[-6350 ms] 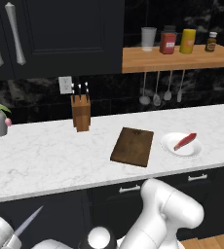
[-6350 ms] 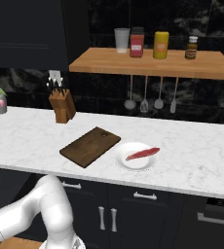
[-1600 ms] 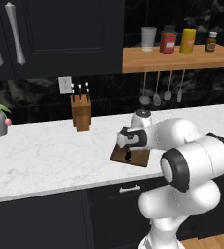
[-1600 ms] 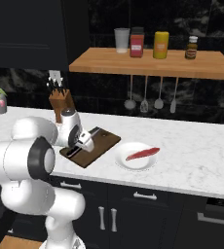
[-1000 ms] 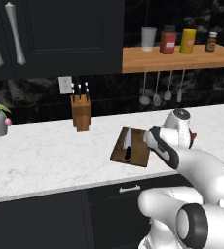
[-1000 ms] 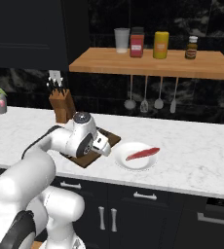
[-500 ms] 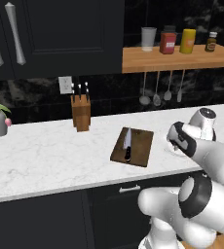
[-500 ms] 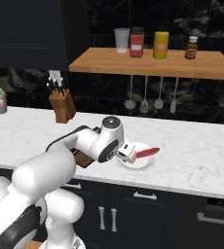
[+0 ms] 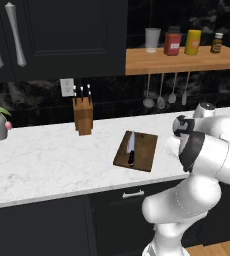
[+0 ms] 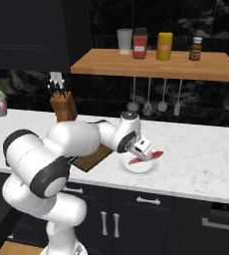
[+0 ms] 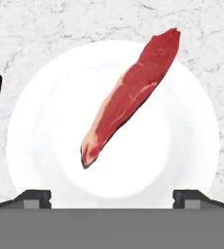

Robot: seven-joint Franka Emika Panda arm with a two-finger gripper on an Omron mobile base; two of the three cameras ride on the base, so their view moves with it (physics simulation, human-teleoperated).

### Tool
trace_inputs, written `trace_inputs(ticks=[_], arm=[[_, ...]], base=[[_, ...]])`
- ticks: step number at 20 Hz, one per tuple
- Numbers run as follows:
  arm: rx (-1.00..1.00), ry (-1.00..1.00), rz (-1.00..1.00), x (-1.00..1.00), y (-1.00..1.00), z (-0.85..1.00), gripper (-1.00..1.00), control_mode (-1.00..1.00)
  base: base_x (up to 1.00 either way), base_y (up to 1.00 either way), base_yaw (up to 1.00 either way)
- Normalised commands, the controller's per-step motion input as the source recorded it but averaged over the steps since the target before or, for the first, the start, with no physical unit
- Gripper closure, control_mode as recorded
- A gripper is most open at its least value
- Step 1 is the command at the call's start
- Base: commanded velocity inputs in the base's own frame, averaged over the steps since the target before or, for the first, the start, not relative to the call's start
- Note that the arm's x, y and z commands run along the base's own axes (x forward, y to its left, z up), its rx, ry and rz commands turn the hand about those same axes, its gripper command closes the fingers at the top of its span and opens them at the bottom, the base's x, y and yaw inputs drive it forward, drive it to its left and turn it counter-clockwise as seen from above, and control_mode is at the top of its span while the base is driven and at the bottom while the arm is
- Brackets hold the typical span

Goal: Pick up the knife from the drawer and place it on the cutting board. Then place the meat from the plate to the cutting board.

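My pincer (image 11: 112,197) hangs open and empty over the plate (image 11: 36,121), fingertips wide apart so the meat (image 11: 128,97) fits between them. The knife (image 9: 131,148) lies already on the cutting board (image 9: 144,155), beside the plate on the tabletop (image 9: 47,160).

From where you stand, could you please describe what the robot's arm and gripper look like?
The arm is built of smooth, rounded, glossy white segments joined by dark grey-black bands at the joints. It ends in a small white hand carrying the gripper, whose two small, dark, blocky fingertips show in the hand view. I see no cables or markings.
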Motion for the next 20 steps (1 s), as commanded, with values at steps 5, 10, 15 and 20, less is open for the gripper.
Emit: trace_inputs(ticks=[5,10,15,20], arm=[[0.07,0.0,-0.14,0.39,-0.31,-0.44,-1.0,-1.0],[0.08,0.02,-0.09,0.37,-0.09,-0.24,-1.0,-1.0],[0.07,0.04,-0.04,0.16,-0.15,-0.23,-1.0,-1.0],[0.03,0.05,-0.01,0.03,-0.01,-0.34,-1.0,-1.0]], base=[[0.0,0.0,0.0],[0.0,0.0,0.0],[0.0,0.0,0.0],[0.0,0.0,0.0]])
